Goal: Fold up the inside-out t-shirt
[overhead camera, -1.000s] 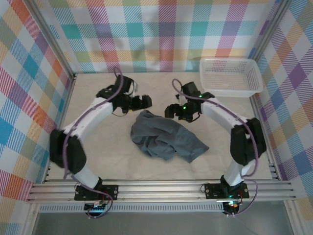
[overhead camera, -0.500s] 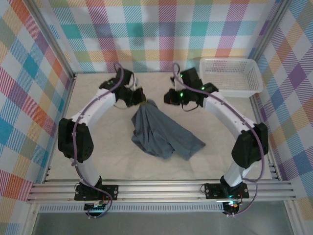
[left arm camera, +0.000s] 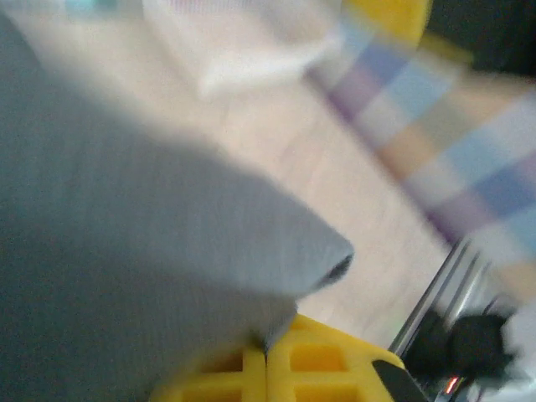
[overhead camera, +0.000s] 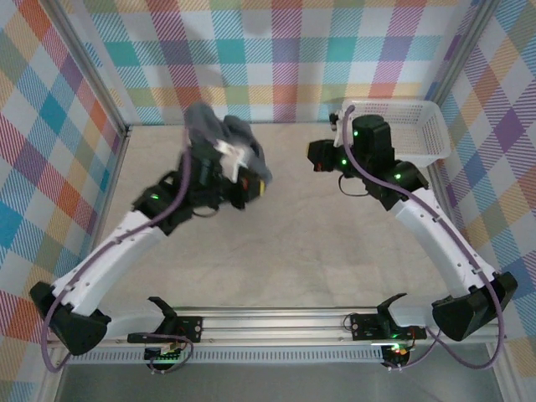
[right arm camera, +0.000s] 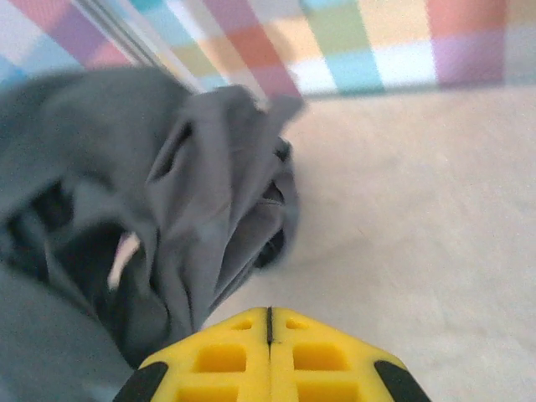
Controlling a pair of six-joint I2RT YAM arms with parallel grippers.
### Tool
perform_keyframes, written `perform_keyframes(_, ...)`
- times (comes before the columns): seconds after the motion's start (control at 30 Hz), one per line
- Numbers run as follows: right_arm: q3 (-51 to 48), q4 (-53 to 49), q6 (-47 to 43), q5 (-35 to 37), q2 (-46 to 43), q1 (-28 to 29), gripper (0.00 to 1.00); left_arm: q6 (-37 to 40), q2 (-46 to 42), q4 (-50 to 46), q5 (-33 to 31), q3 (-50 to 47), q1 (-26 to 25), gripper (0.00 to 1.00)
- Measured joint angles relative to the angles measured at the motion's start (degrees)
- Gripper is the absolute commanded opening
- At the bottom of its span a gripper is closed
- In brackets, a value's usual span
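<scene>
Since a second ago, the plain dark slate-grey cloth t-shirt [overhead camera: 219,132] has left the beige desk [overhead camera: 335,251]. From above it sits bunched over the left tool [overhead camera: 249,186], well apart from the right tool [overhead camera: 320,159], with no long axis readable. Left wrist: the left tool [left arm camera: 266,360] is clamped on soft, light cloth. Right wrist: the right tool [right arm camera: 268,327] is pressed together and empty, with crumpled folds ahead-left. We would take the hem corners.

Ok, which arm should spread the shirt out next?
Left, probably: the left claw is shut on the t-shirt, bunched up off the table; the right claw is shut, empty.
</scene>
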Motion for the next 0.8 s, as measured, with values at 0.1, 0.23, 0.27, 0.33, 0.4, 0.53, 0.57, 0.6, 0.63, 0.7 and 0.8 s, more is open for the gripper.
perform_keyframes(0.1, -3.7, -1.6, 1.0, 0.7, 0.3, -0.4, 0.16, -0.1, 4.8, -1.4, -2.1, -6.3, -4.7, 0.75)
perform_keyframes(0.23, -3.7, -2.1, 1.4, -1.3, 2.1, -0.4, 0.25, -1.3, 4.1, -3.2, -6.5, -6.5, -5.2, 0.8)
perform_keyframes(0.27, -3.7, -1.9, 1.6, -2.4, 3.0, -0.3, 0.29, -1.6, 3.1, -3.4, -8.0, -5.5, -4.5, 0.79)
perform_keyframes(0.33, -3.7, -1.7, 1.8, -4.3, 5.5, 0.5, 0.35, -2.9, 1.2, -4.7, -10.9, -2.7, -2.0, 0.77)
perform_keyframes(0.4, -3.8, -1.5, 1.7, -5.1, 8.7, 2.8, 0.4, -5.1, -0.6, -6.0, -13.8, -0.3, 2.9, 0.75)
perform_keyframes(0.53, -4.5, -1.0, 1.4, -5.1, 15.1, 11.3, 0.58, -11.1, -2.5, -8.0, -14.6, -1.6, 16.5, 0.74)
perform_keyframes(0.57, -4.5, -0.5, 1.2, -4.8, 17.3, 14.2, 0.62, -12.7, -2.6, -8.1, -13.8, -3.1, 20.1, 0.74)
perform_keyframes(0.6, -4.2, -0.4, 0.7, -4.2, 20.0, 17.1, 0.65, -14.4, -2.6, -8.2, -12.7, -5.1, 23.6, 0.74)
perform_keyframes(0.63, -3.7, -0.5, 0.1, -3.4, 22.2, 19.1, 0.66, -15.7, -2.6, -8.2, -11.7, -6.6, 26.3, 0.74)
perform_keyframes(0.7, -1.5, -0.7, -1.5, -1.8, 28.3, 23.6, 0.67, -18.3, -1.9, -9.2, -9.1, -9.8, 31.1, 0.74)
perform_keyframes(0.8, 2.8, -1.7, -3.9, -2.7, 36.4, 27.2, 0.6, -20.4, 0.4, -9.9, -5.5, -11.2, 34.3, 0.74)
